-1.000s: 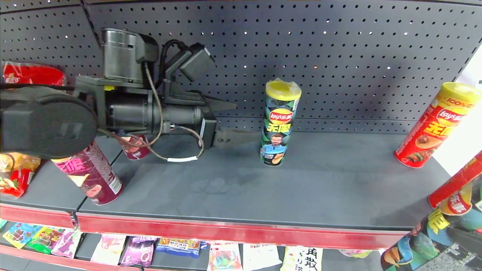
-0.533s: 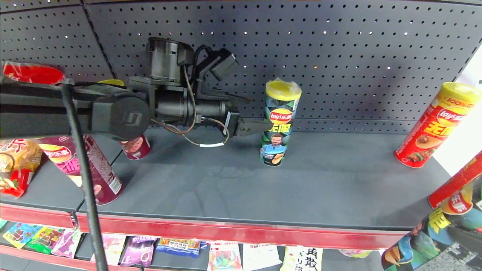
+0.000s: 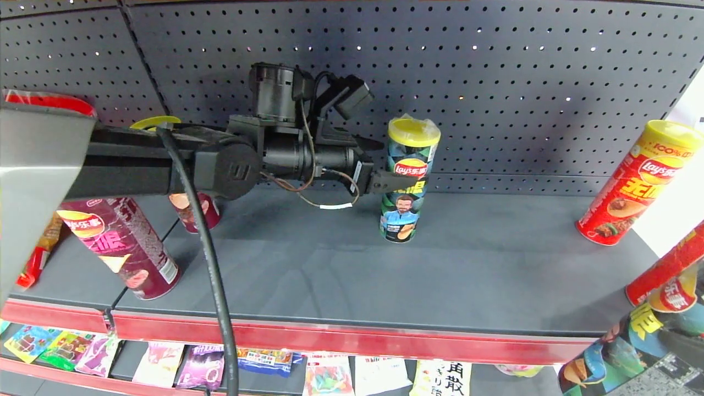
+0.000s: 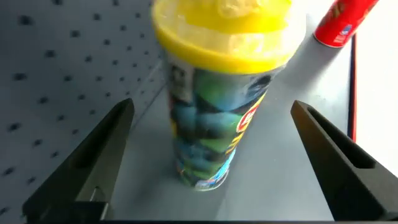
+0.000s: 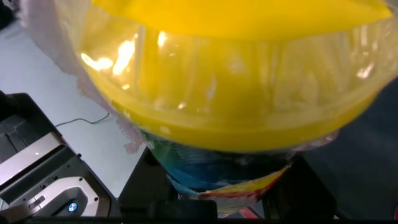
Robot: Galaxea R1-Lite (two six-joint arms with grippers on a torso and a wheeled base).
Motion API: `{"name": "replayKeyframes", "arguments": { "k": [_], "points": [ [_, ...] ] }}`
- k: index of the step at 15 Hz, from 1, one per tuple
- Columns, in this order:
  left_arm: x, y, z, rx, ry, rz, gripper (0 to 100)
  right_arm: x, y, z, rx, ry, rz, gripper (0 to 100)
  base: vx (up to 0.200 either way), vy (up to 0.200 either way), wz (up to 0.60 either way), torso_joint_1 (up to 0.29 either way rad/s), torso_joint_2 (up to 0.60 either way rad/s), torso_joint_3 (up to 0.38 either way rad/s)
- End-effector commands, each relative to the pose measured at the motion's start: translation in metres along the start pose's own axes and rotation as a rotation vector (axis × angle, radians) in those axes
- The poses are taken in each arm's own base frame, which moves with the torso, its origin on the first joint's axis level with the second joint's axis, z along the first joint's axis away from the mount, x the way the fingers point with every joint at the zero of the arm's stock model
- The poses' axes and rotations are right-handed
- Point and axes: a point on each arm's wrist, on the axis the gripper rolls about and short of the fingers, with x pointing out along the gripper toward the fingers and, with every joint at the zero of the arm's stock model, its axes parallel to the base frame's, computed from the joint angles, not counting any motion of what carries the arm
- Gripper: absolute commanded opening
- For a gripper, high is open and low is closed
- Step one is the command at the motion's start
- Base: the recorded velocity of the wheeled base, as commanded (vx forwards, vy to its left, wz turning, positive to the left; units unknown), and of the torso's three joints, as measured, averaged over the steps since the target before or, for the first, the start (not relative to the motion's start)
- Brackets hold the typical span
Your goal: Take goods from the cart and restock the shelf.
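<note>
With 12 o'clock taken at the pegboard, the shelf is read from the head view. A red bag is seen at 10 o'clock, against the back. A maroon can is stood at 8 o'clock near the front edge. A second maroon can is set at its 1 o'clock, partly hidden by the left arm. The left gripper is held open and level above the shelf, its fingers spread to either side of the green can, clear of it. This yellow-lidded can is stood upright at 12 o'clock, near the pegboard. Packets are laid on the lower shelf at 6 o'clock. A red can is stood at 2 o'clock, well apart from the green can. Another red can is partly seen at 4 o'clock, past the shelf's end. At 5 o'clock the right gripper is closed on a second green can, gripped by its body below the yellow lid.
</note>
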Motion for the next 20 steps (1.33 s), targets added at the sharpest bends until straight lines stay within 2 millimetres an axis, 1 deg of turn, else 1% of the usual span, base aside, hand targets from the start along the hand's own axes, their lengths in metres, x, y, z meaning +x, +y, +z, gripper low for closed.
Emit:
{"name": "replayKeyframes", "arguments": {
  "k": [1, 5, 8, 13, 15, 16, 20],
  "points": [
    [0.013, 0.002, -0.002, 0.006, -0.008, -0.010, 100, -0.001, 0.000, 0.000, -0.001, -0.004, -0.006, 0, 0.000, 0.000, 0.00, 0.000, 0.00, 0.000],
    [0.028, 0.006, -0.008, 0.009, -0.011, -0.021, 100, -0.002, 0.000, 0.003, -0.007, -0.014, -0.013, 0, 0.000, 0.000, 0.00, 0.000, 0.00, 0.000],
    [0.040, 0.005, -0.007, 0.016, -0.027, -0.035, 100, -0.002, 0.000, 0.004, -0.008, -0.017, -0.013, 0, 0.000, 0.000, 0.00, 0.000, 0.00, 0.000],
    [0.050, -0.001, -0.008, -0.023, -0.023, -0.045, 100, -0.003, 0.000, 0.004, -0.009, -0.018, -0.015, 0, 0.000, 0.000, 0.00, 0.000, 0.00, 0.000],
    [0.052, -0.001, -0.010, -0.020, -0.024, -0.042, 100, -0.003, 0.000, 0.004, -0.008, -0.017, -0.013, 0, 0.000, 0.000, 0.00, 0.000, 0.00, 0.000],
    [0.054, 0.001, -0.010, -0.016, -0.027, -0.036, 0, -0.003, 0.000, 0.004, -0.007, -0.016, -0.013, 0, 0.000, 0.000, 0.00, 0.000, 0.00, 0.000],
    [0.055, -0.001, -0.010, -0.018, -0.027, -0.039, 0, -0.002, 0.000, 0.003, -0.005, -0.011, -0.013, 0, 0.000, 0.000, 0.00, 0.000, 0.00, 0.000]
  ]
}}
